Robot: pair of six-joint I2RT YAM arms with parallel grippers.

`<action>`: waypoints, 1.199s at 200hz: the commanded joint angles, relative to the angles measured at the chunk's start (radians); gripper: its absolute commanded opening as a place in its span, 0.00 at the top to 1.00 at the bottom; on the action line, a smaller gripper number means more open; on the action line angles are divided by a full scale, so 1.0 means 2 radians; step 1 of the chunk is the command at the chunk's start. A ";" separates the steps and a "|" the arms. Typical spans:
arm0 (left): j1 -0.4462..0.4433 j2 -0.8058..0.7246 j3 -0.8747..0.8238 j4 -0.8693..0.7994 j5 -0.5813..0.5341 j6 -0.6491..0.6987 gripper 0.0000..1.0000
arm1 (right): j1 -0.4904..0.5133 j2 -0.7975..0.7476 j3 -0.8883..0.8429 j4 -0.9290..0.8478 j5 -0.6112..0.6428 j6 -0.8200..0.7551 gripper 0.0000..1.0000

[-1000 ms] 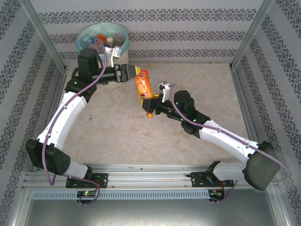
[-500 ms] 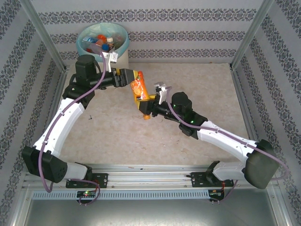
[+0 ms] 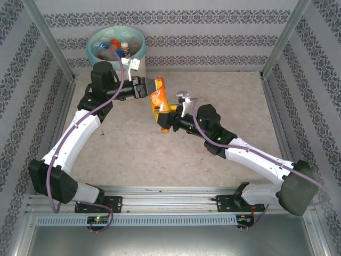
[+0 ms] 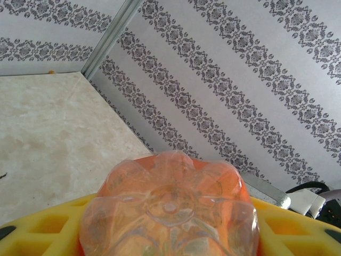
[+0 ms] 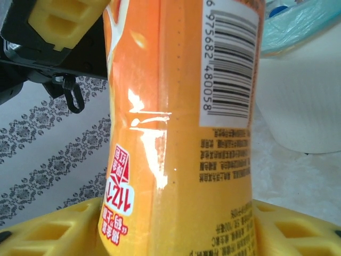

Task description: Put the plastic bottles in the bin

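Counter [image 3: 224, 144] is carrying everything, and the bin [image 3: 141, 41] is standing at its far-left corner. Both arms are meeting just right of the bin. Left pincer [image 3: 153, 85] is pinching the base of the orange bottle [image 3: 157, 98], pads hugging both sides. Right pincer [image 3: 167, 120] is bracketing the cap end; can't tell if it's squeezing or slack. The bottle is spanning between them, tilted. Reads as a handover. Doing it well: left gripping firmly before right is letting go, right backing straight off along the bottle, left clearing the rim before dropping it onto the small bottles [image 3: 114, 45] lying inside.
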 commanded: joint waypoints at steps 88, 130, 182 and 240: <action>0.058 0.025 0.168 0.024 -0.286 0.134 0.67 | 0.009 -0.082 -0.045 -0.042 0.169 -0.044 0.02; 0.113 0.120 0.279 0.056 -0.422 0.159 0.72 | 0.009 -0.100 -0.045 -0.074 0.180 -0.052 0.02; 0.144 0.257 0.399 0.082 -0.505 0.182 0.75 | 0.007 -0.112 -0.039 -0.101 0.194 -0.068 0.02; 0.143 0.309 0.432 0.099 -0.455 0.178 0.76 | 0.005 -0.107 -0.041 -0.107 0.199 -0.064 0.02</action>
